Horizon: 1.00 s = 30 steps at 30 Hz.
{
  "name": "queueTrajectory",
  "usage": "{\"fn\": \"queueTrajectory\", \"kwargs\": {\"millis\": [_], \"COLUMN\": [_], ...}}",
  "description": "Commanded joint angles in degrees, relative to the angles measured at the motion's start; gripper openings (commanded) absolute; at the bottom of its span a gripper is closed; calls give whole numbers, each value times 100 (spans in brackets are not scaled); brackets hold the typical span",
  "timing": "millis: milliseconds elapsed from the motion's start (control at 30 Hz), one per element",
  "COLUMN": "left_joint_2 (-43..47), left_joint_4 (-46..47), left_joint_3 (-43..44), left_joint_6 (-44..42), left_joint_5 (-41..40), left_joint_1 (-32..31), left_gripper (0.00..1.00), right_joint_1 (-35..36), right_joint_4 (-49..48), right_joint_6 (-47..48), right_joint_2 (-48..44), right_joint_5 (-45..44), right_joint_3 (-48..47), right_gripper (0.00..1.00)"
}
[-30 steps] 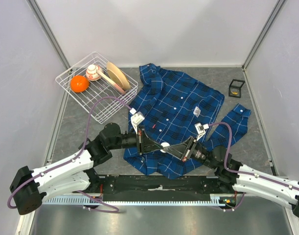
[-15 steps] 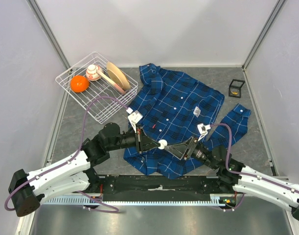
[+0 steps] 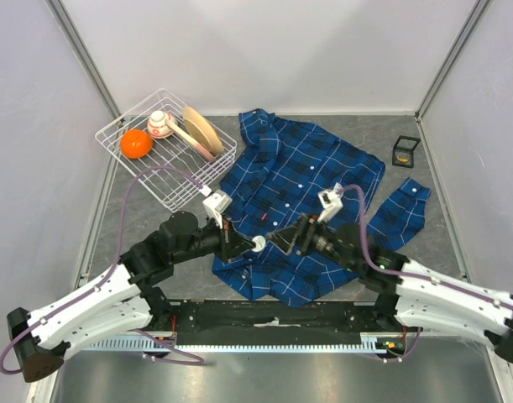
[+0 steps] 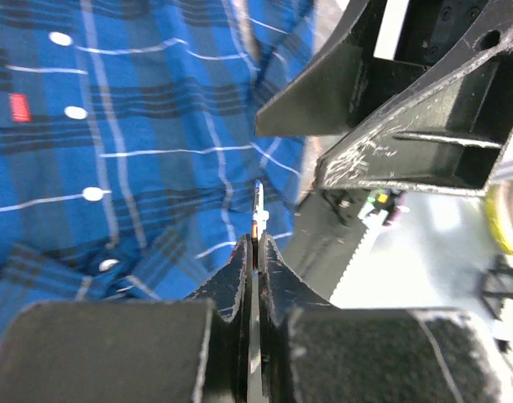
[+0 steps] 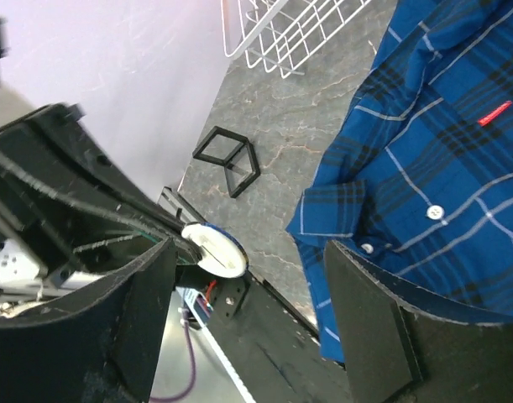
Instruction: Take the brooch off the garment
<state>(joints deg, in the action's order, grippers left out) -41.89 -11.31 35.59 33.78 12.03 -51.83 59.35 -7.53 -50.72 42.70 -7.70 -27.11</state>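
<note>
Round white brooch [image 4: 258,210] shows edge-on only in left wrist view, a thin sliver pinched in left claw [image 4: 254,245]; white side seen from above. Blue plaid shirt [image 3: 298,168] near hem hidden under left claw and right claw [image 3: 283,241]. Small black-framed box [image 3: 405,152] at far right corner of worktop [image 3: 445,243]: contents too small to tell.

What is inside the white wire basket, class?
The wire basket holds a round orange object, a tan disc on edge and a small white-and-red item. Anything behind the disc is hidden.

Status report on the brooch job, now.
Left gripper shut on brooch, held by its edge. Right gripper open, close beside it. Brooch looks clear of the shirt. Nothing else in the way.
</note>
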Motion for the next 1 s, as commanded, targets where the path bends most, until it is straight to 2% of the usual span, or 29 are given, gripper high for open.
{"fn": "queueTrajectory", "kwargs": {"millis": [0, 133, 267, 333, 400, 600, 733, 967], "left_joint_2": [50, -56, 14, 67, 119, 207, 216, 392], "left_joint_4": [-1355, -1681, -1585, -1480, -1418, -1242, -1181, -908], "left_joint_3": [694, 879, 783, 713, 677, 651, 581, 343], "left_joint_6": [-1337, -1997, -2612, -2788, -3061, -3676, -3983, -4230], "left_joint_5": [-1455, -1792, -1827, -1828, -1757, -1555, -1467, -1379], "left_joint_1": [24, 15, 15, 7, 7, -20, -37, -64], "left_gripper": [2, 2, 2, 2, 2, 2, 2, 2], "right_joint_1": [-11, -3, -3, 15, 129, 357, 410, 463], "right_joint_4": [498, 419, 244, 164, 269, 866, 937, 929], "right_joint_6": [-640, -1290, -2422, -2705, -3143, -3383, -3778, -3981], "right_joint_2": [1159, 1688, 1988, 2102, 2155, 2480, 2585, 2998], "right_joint_5": [39, -116, -179, -222, -547, -1081, -1295, -1172], "right_joint_3": [-1040, -1305, -1288, -1296, -1349, -2016, -2087, -2386], "right_gripper": [78, 71, 64, 63, 61, 57, 45, 41]}}
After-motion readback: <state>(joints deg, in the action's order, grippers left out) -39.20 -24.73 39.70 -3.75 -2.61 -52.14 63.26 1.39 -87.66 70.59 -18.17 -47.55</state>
